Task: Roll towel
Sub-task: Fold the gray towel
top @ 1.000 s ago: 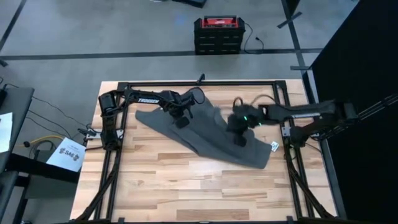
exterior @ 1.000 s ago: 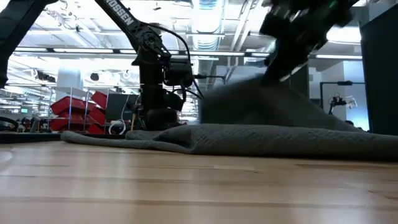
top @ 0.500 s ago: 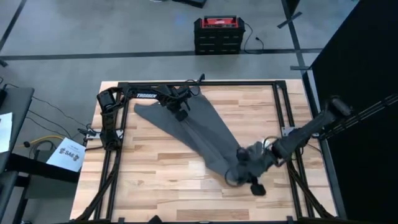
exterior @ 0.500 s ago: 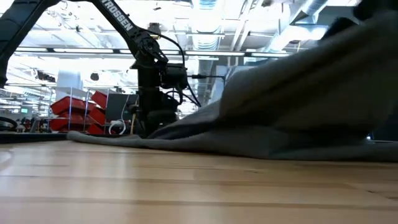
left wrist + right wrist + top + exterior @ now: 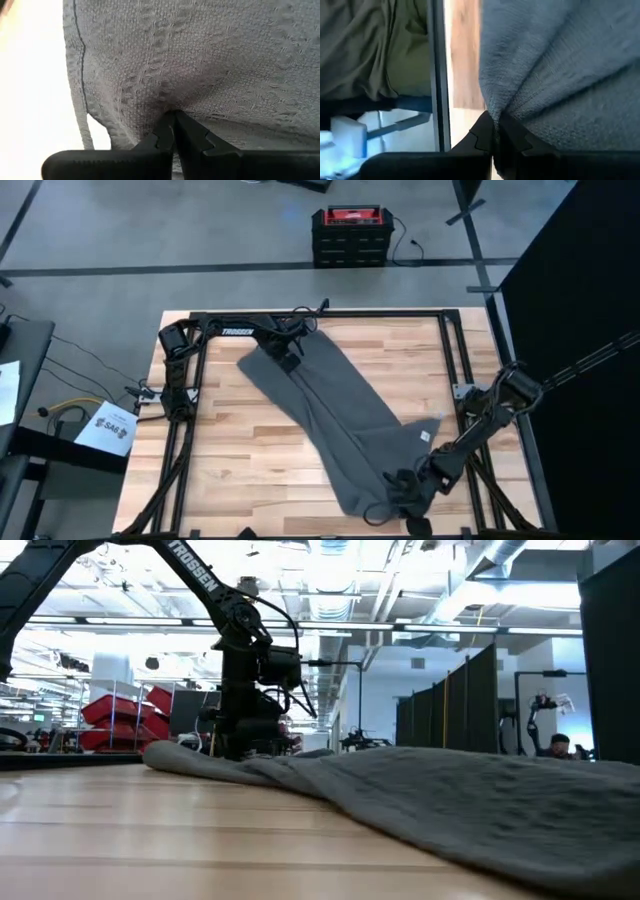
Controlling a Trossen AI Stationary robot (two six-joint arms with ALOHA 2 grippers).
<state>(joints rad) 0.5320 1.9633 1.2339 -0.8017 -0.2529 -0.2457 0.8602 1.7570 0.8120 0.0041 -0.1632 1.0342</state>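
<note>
Grey towel (image 5: 345, 425) stretches diagonally across your wooden table (image 5: 250, 470), from the far left toward the near right edge. Your left gripper (image 5: 290, 358) pinches its far end; your right gripper (image 5: 400, 502) is clamped on the near corner, beside the black frame rail (image 5: 480, 470).

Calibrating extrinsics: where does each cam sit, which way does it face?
High: overhead, slanting down; both arms, towel stretched diagonally across the table.
Low: table height, level; left arm, towel.
Left wrist: left gripper shut on towel.
Right wrist: right gripper shut on towel.
Shared: the towel shows in all four.
</note>
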